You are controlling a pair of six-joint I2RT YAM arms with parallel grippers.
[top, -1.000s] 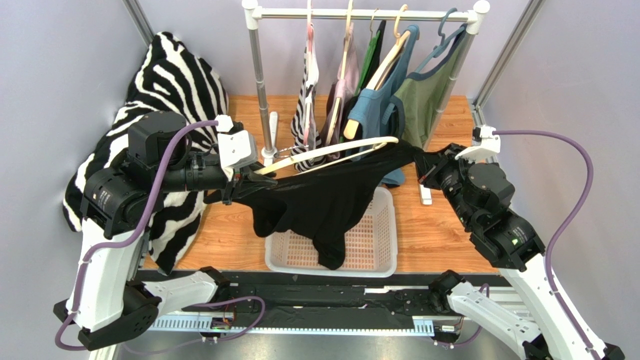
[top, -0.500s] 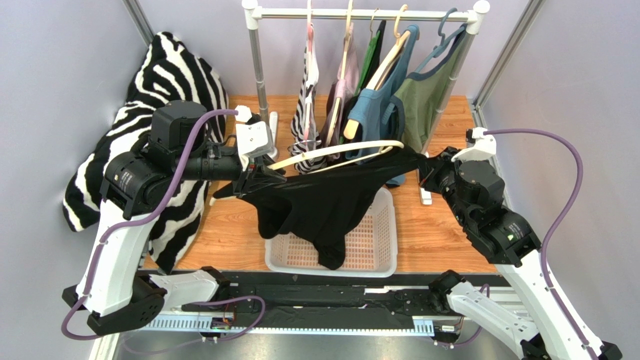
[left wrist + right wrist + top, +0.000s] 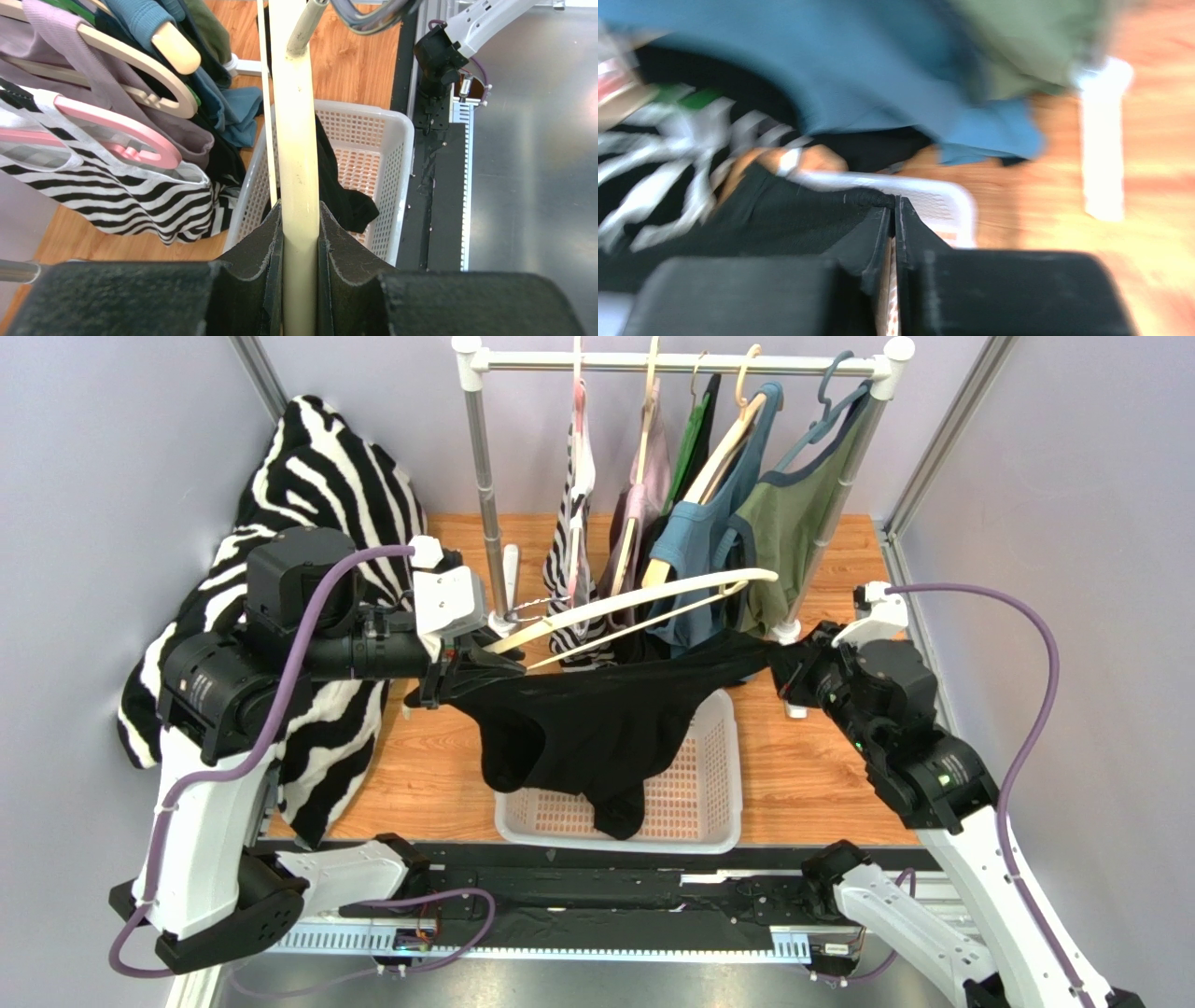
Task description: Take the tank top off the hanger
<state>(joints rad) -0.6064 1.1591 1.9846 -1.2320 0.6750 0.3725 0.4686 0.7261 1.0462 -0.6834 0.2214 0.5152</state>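
Observation:
The cream hanger (image 3: 645,599) slants up to the right above the white basket (image 3: 723,756). My left gripper (image 3: 470,661) is shut on its left end, and the bar (image 3: 295,126) is pinched between the pads. The black tank top (image 3: 589,721) stretches below the hanger from the left gripper to my right gripper (image 3: 788,661), and its middle sags into the basket. The hanger's right arm stands bare above the cloth. In the right wrist view the right gripper (image 3: 894,206) is shut on the tank top's edge (image 3: 787,217). Whether the left side still hangs on the hanger is hidden.
A clothes rack (image 3: 484,462) stands at the back with several hung garments, among them a blue one (image 3: 694,539) and a green one (image 3: 793,518), close behind the hanger. A zebra-print cloth (image 3: 316,490) lies piled at the left. Grey walls close in both sides.
The hanger's right end has lifted out of the tank top. The right gripper has pulled the cloth down. The tank top sags lower into the basket.

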